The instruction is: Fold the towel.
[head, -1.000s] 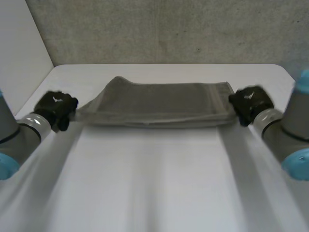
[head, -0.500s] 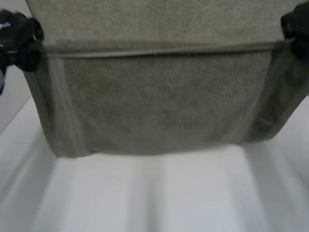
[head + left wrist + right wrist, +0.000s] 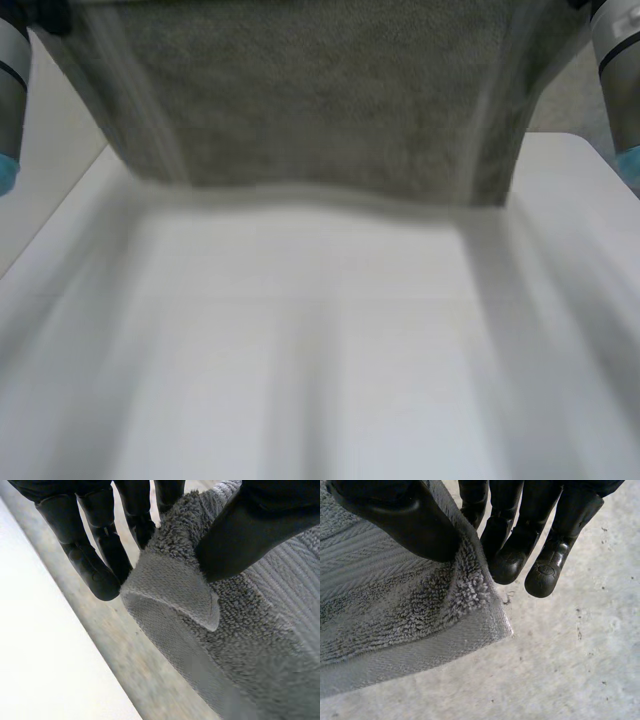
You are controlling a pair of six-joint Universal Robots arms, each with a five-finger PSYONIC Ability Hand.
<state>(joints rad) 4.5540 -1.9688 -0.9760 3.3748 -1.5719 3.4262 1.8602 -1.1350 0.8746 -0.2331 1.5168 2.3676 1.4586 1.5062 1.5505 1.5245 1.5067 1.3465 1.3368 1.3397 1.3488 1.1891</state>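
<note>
The towel (image 3: pixel 320 90) hangs spread in the air as a wide grey sheet, its top stretched between the two hands and its lower hem level across the far part of the white table (image 3: pixel 320 360); we cannot tell whether that hem touches the surface or hangs just above it. Each upper corner is pinched. The left hand (image 3: pixel 95 550) grips its corner with the thumb pressed into the pile on one face and the fingers behind the other, the hemmed tip of the corner poking out just beyond the fingertips. The right hand (image 3: pixel 520 550) holds the opposite corner the same way, thumb on the looped side and fingers against the back, with only a little cloth past the pinch. We judge the step in hand to be swinging the towel out to lay it spread on the table. To do it well we should hold both pinches firm, since the grips sit close to the corner tips, keep the hands level and evenly apart so the top edge stays taut, and lay the hanging part down flat before bringing edge to edge.
</note>
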